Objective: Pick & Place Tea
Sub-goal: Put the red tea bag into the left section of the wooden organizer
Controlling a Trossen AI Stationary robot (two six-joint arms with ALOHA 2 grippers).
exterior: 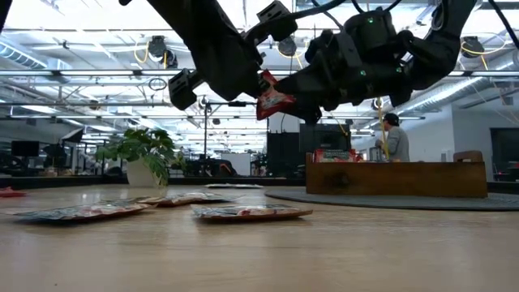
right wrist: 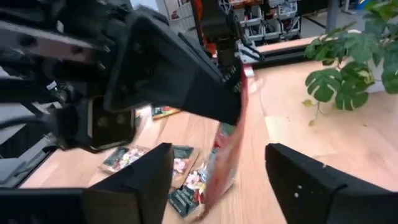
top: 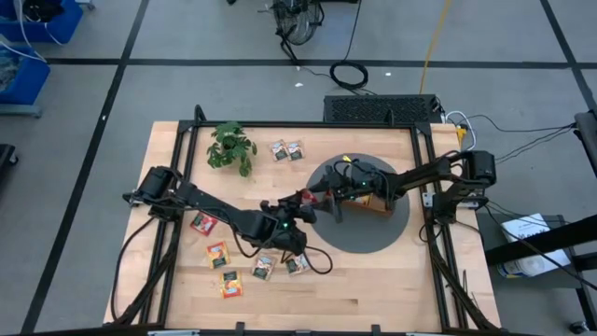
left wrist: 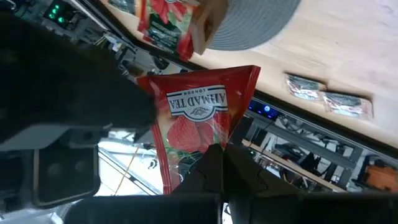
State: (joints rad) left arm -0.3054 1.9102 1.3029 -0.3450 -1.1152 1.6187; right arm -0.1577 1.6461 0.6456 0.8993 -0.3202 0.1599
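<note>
Through the right wrist camera I see my right gripper (right wrist: 214, 180) with its two dark fingers (right wrist: 134, 177) spread wide, a red tea sachet (right wrist: 227, 149) hanging edge-on in the gap between them. The left gripper (right wrist: 233, 87) pinches that sachet from above. On the wooden table (right wrist: 292, 149) beyond lie more sachets (right wrist: 155, 163), with a leafy green plant (right wrist: 348, 59) off to the side.
</note>
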